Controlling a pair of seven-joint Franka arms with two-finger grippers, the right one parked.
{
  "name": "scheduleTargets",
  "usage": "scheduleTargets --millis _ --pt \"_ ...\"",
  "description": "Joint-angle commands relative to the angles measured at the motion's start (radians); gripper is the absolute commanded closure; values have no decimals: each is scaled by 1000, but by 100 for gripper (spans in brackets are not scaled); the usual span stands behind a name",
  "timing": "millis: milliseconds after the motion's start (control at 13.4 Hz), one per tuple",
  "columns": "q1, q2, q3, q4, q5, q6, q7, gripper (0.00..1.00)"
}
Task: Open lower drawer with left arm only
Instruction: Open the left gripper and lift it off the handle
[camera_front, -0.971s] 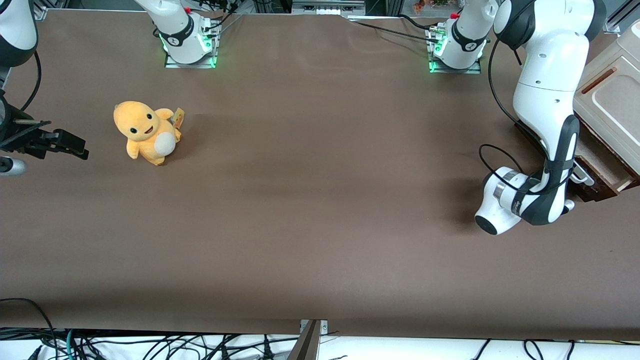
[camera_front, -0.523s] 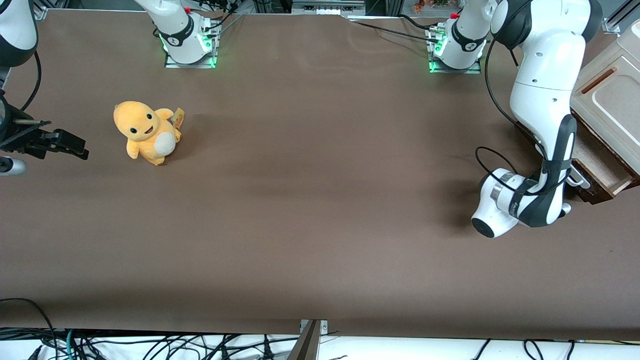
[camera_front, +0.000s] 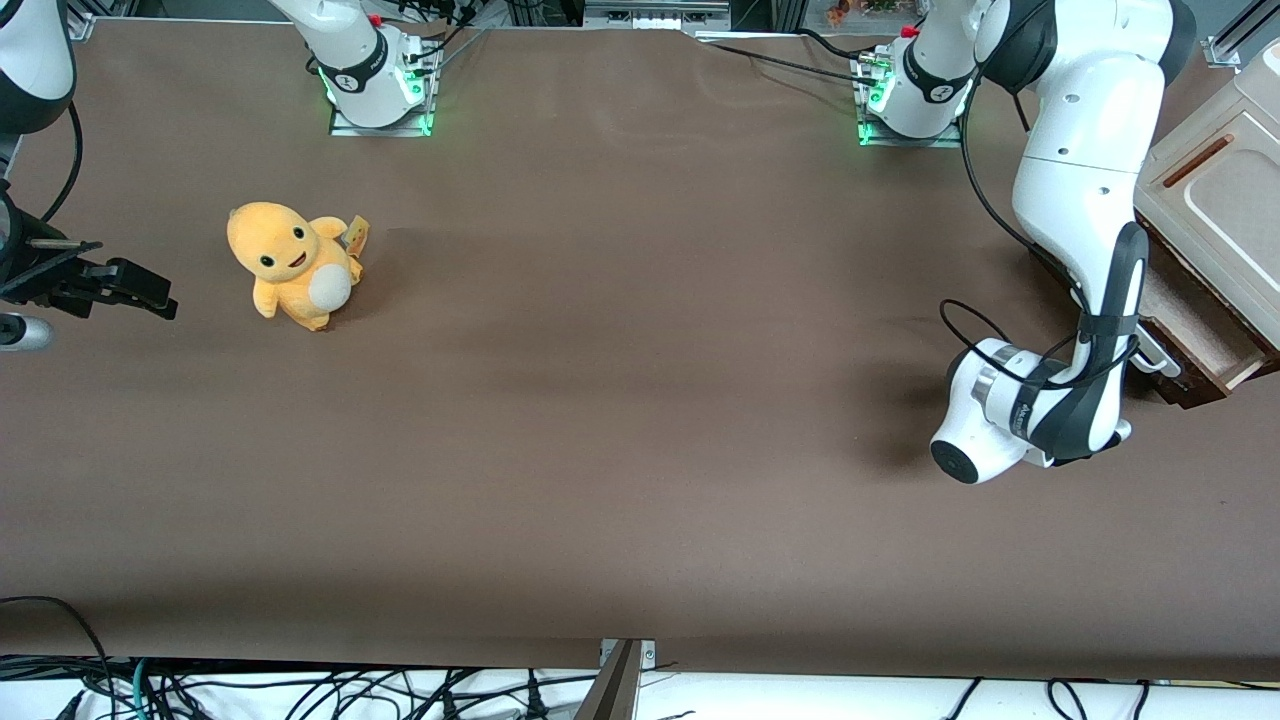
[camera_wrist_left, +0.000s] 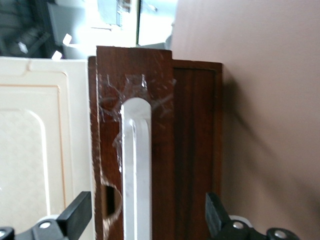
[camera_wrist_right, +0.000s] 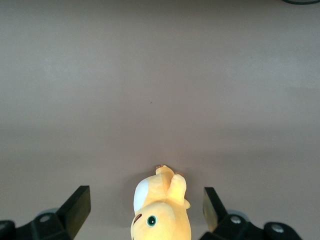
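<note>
Your gripper (camera_wrist_left: 144, 220) sits right at the lower drawer (camera_wrist_left: 165, 150), its two black fingers (camera_wrist_left: 77, 215) spread wide apart, one to each side of the white bar handle (camera_wrist_left: 136, 170) and touching neither it nor the wood. In the front view the gripper is tucked under the left arm (camera_front: 1085, 200), whose wrist (camera_front: 1010, 415) hangs low over the table just beside the drawer's front.

The lower drawer (camera_front: 1190, 330) is pulled partly out of the small cream cabinet (camera_front: 1215, 190), with its pale inside showing, at the working arm's end of the table. Just above it you can see the cream upper drawer front (camera_wrist_left: 35, 145); its reddish-brown slot (camera_front: 1197, 160) shows in the front view.

Under the wrist the brown table cover (camera_front: 640, 400) is smooth and matte, with a soft shadow beside the arm. Well away from the gripper, toward the parked arm's end, a yellow plush toy (camera_front: 292, 264) sits upright on the cover. Farther from the front camera, two arm bases (camera_front: 380, 80) glow green at the table's edge. Nearest that camera, black cables (camera_front: 300, 690) lie tangled on a white surface below the table's edge.
</note>
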Motion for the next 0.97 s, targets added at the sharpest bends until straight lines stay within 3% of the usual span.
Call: scheduleTargets --millis 0,598,897 --pt "5 -11 -6 104 -127 -1 24 0" --pt "25 -63 -9 337 -629 20 25 0" --pt "125 -212 -2 302 -847 106 204 0"
